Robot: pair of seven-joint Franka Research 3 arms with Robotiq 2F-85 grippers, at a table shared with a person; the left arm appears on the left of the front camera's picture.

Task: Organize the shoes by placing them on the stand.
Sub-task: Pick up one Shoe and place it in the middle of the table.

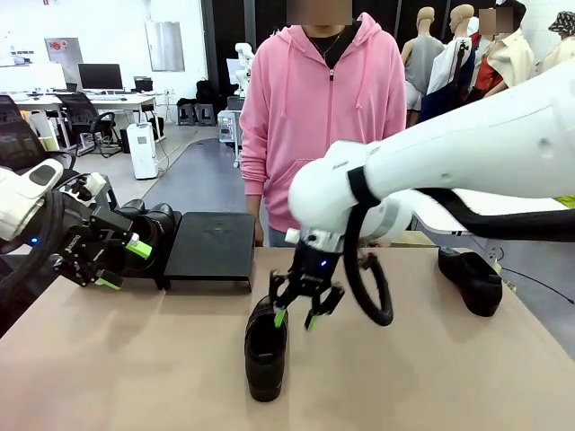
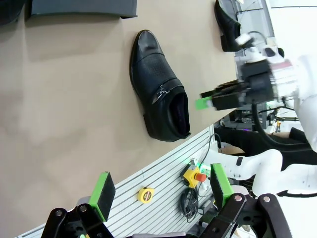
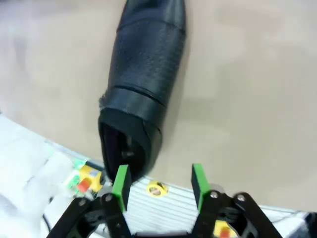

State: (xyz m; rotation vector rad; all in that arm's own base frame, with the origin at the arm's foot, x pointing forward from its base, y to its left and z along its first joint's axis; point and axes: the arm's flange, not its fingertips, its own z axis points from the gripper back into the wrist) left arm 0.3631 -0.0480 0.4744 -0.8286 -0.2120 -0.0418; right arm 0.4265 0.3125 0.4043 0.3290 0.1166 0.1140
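Observation:
A glossy black shoe (image 1: 267, 346) (image 2: 158, 89) (image 3: 141, 74) lies on the table's near middle, toe away from me. My right gripper (image 1: 299, 316) (image 3: 159, 182) hangs just above its heel with its green pads apart and nothing between them; one pad is at the heel's rim. Another shoe (image 1: 472, 278) (image 2: 227, 22) rests at the far right. The black stand (image 1: 211, 244) (image 2: 81, 7) sits at the far left-middle, its visible top bare. Two more shoes (image 1: 151, 226) are at its left end, partly behind my left gripper (image 1: 124, 264) (image 2: 162, 186), which is open and holds nothing.
A person in a pink hoodie (image 1: 323, 117) stands behind the table's far edge. The right arm's black cable loop (image 1: 367, 287) hangs beside the middle shoe. Bare brown tabletop (image 1: 135, 359) lies between the grippers and toward the front.

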